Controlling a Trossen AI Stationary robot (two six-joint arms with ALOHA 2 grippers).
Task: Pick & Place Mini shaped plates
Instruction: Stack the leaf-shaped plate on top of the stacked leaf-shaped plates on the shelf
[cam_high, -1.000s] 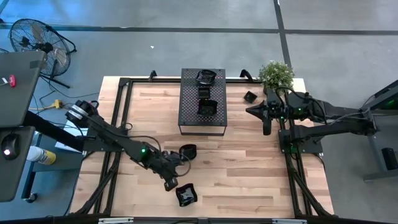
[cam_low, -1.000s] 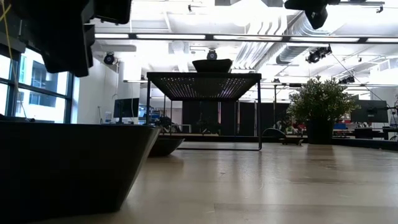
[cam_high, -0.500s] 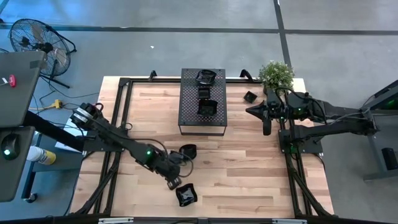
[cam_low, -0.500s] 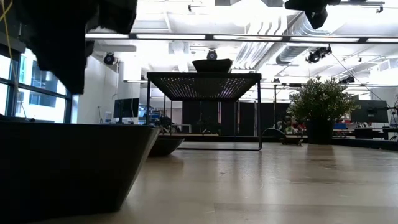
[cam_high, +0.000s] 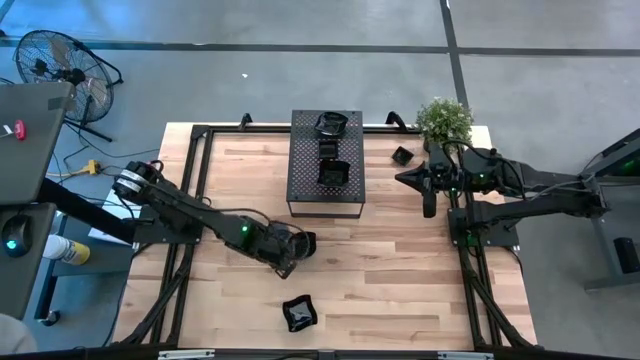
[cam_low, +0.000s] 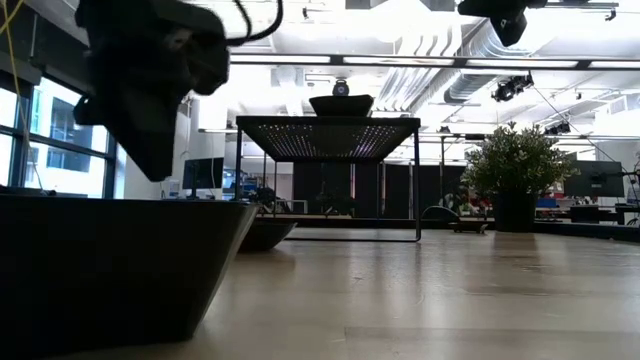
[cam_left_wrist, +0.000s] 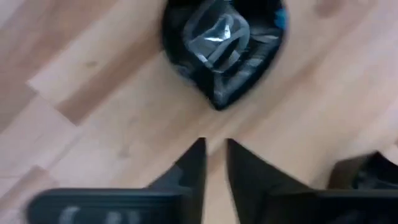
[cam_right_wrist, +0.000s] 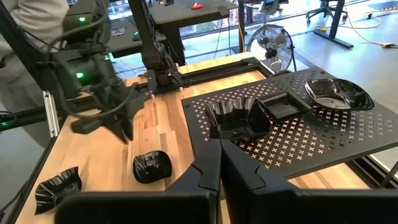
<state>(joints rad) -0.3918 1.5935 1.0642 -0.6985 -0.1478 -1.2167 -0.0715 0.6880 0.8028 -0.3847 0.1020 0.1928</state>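
Note:
Small glossy black dishes are spread about. A rounded one (cam_high: 304, 243) lies flat on the wood and fills the top of the left wrist view (cam_left_wrist: 221, 46). A wavy one (cam_high: 299, 313) lies nearer the front edge. A small one (cam_high: 402, 155) sits by the plant. Three more (cam_high: 330, 123) (cam_high: 329, 148) (cam_high: 334, 172) rest on the perforated box (cam_high: 300, 190). My left gripper (cam_high: 288, 264) (cam_left_wrist: 214, 148) hovers just short of the rounded dish, its fingers a narrow gap apart and empty. My right gripper (cam_high: 400, 178) (cam_right_wrist: 217, 152) is shut and empty, held high to the right of the box.
A potted plant (cam_high: 444, 118) stands at the far right corner. The black frame rails (cam_high: 196, 170) run along the table's edges. In the low view a dark dish (cam_low: 110, 270) looms close at the left. Bare wood lies between the box and the front edge.
My left gripper has gone from beside the wavy dish toward the table's far edge and a little right, up to the rounded dish. The dishes have stayed in place.

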